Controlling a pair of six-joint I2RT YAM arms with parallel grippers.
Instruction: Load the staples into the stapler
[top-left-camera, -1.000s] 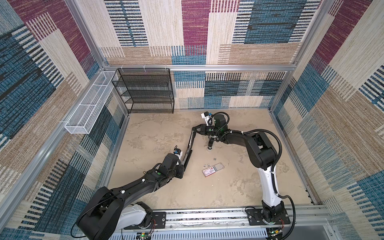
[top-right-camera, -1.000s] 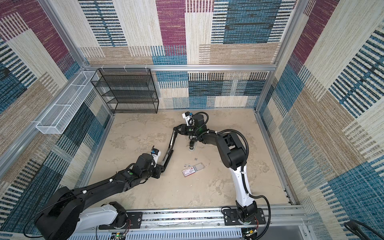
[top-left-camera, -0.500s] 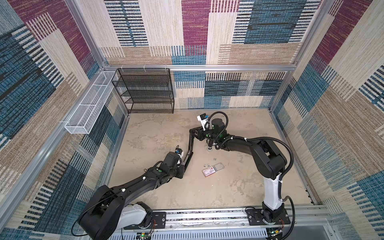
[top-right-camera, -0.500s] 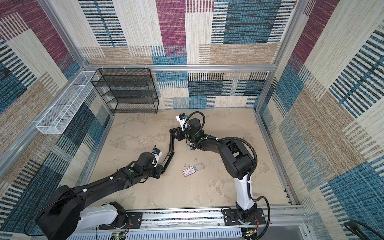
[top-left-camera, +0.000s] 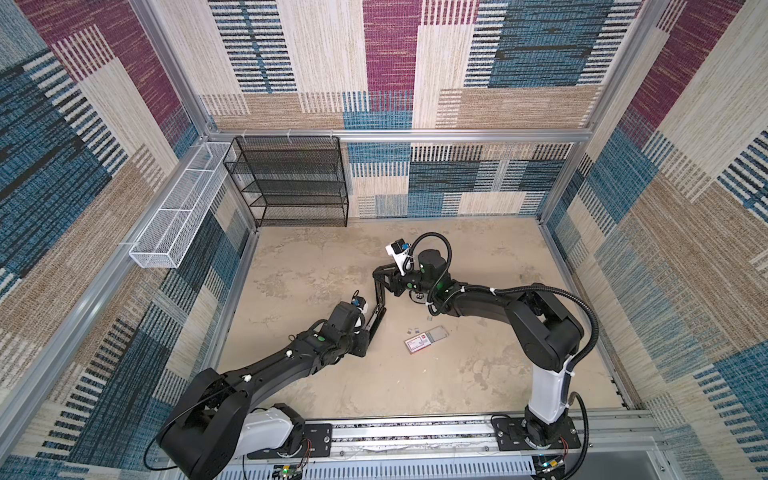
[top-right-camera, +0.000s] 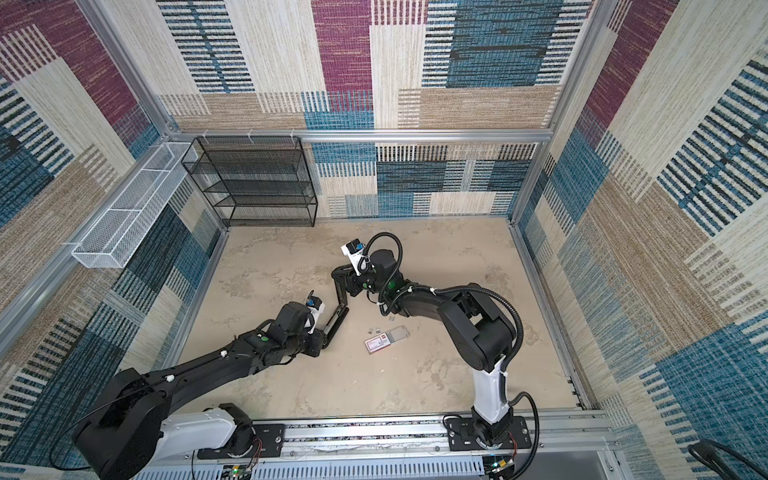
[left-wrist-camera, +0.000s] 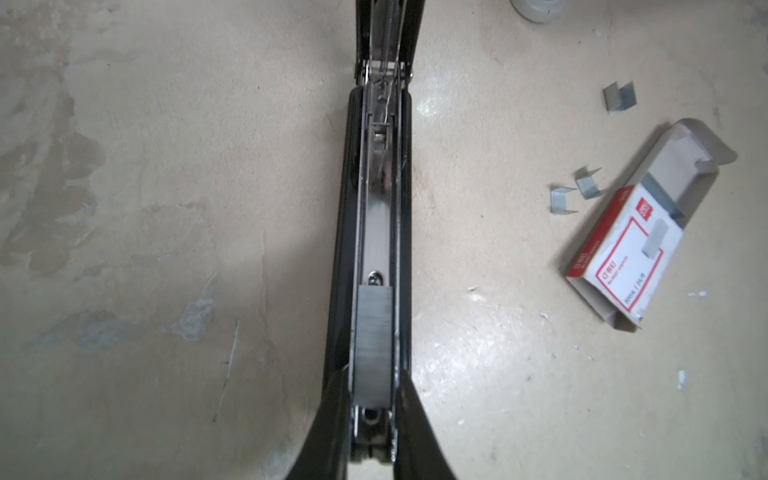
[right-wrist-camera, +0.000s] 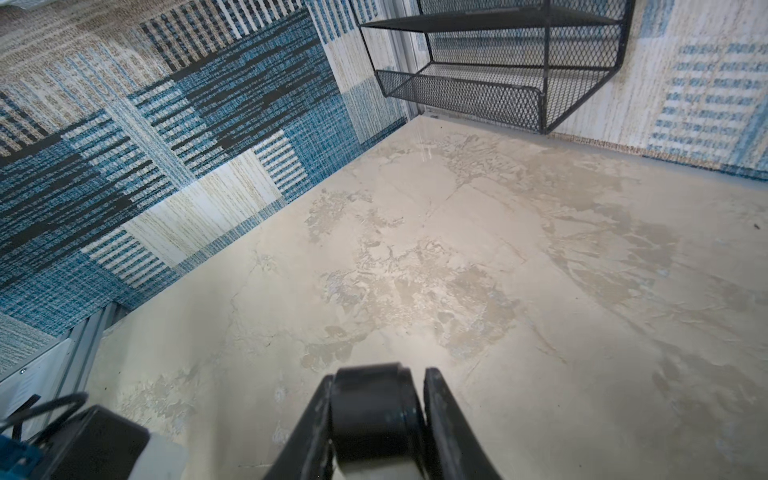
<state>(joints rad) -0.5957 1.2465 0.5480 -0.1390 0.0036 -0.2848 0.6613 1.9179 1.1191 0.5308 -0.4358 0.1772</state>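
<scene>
In both top views, the left tool (top-left-camera: 365, 328) grips the open stapler's (top-left-camera: 377, 309) base; the right tool (top-right-camera: 347, 284) holds its raised lid. Left wrist view: a staple strip (left-wrist-camera: 373, 345) sits in the channel, the box (left-wrist-camera: 631, 249) to its right on the tabletop (left-wrist-camera: 166, 208). Right wrist view: the right tool's fingers (right-wrist-camera: 440, 415) flank the lid's tip (right-wrist-camera: 374, 407).

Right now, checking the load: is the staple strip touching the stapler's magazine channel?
Touching. The left wrist view shows the staple strip seated inside the stapler's open channel, flush between its rails.

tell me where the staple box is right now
In both top views the staple box lies flat on the floor mid-scene, right of the open stapler, loose staples beside it.
</scene>
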